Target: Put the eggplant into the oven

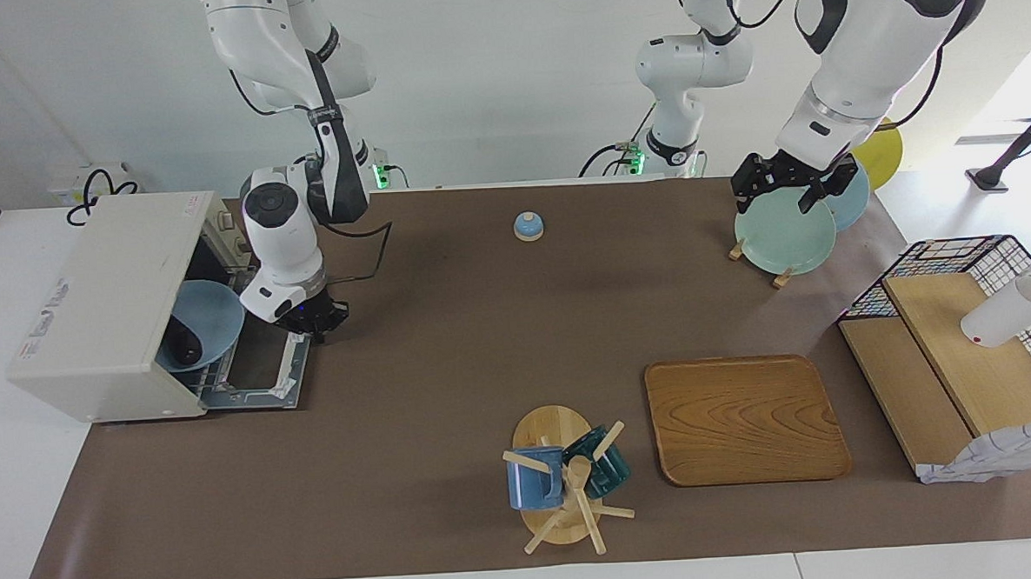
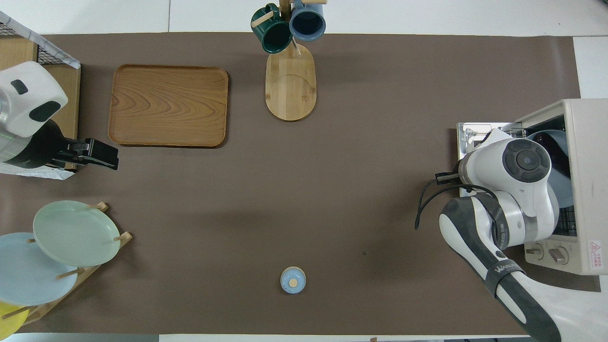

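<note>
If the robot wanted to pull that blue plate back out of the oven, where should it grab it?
Probably by the rim of the plate that pokes out of the oven over the dropped door, coming from in front of the oven. The eggplant lies deeper on the plate, and the oven's walls close off every other approach. The right gripper is over the door.

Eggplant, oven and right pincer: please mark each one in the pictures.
eggplant (image 1: 186, 346), facing view, dark end inside the bowl.
oven (image 1: 103, 303), facing view, cream top panel.
right pincer (image 1: 315, 326), facing view, between the fingertips over the open door.

One oven (image 1: 107, 307), two mugs (image 1: 537, 478), three plates (image 1: 785, 238) on the rack, perhaps more, one tray (image 1: 745, 419)
</note>
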Robot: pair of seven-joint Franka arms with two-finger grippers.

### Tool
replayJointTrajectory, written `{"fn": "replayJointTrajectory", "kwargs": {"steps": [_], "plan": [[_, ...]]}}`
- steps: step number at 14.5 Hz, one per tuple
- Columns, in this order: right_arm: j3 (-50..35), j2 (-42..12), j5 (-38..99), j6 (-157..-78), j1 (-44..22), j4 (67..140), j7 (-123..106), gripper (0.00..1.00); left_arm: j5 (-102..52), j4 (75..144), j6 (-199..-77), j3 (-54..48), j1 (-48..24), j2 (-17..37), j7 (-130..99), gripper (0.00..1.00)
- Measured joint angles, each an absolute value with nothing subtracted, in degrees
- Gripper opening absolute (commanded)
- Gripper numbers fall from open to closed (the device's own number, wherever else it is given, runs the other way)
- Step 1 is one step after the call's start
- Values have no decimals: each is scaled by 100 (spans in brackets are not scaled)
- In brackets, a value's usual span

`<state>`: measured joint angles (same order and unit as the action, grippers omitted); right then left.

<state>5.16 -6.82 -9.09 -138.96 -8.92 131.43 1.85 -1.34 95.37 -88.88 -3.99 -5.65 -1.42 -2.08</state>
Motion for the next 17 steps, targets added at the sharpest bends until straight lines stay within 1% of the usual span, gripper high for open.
{"fn": "replayJointTrajectory", "kwargs": {"steps": [2, 4, 6, 8, 10, 12, 14, 17], "plan": [[516, -682, -970, -13896, -883, 13141, 38, 0, -134, 9537, -8888, -399, -565, -142, -208, 100], [481, -685, -1310, -13790, -906, 13093, 14, 0, -134, 9537, -8888, -399, -565, -142, -208, 100], [424, -696, -1552, -13238, -964, 12796, -94, 0, -134, 9537, -8888, -399, -565, -142, -208, 100], [397, -684, -1552, -12437, -956, 12243, -581, 0, -134, 9537, -8888, -399, -565, -142, -208, 100], [401, -619, -1525, -11852, -809, 11705, -1053, 0, -134, 9537, -8888, -399, -565, -142, -208, 100], [406, -445, -1509, -11476, -593, 11437, -1392, 0, -134, 9537, -8888, -399, -565, -142, -208, 100], [423, -260, -1526, -11306, -321, 11332, -1682, 0, -134, 9537, -8888, -399, -565, -142, -208, 100], [513, -100, -1629, -11251, 41, 11246, -2162, 0, -134, 9537, -8888, -399, -565, -142, -208, 100]]}}
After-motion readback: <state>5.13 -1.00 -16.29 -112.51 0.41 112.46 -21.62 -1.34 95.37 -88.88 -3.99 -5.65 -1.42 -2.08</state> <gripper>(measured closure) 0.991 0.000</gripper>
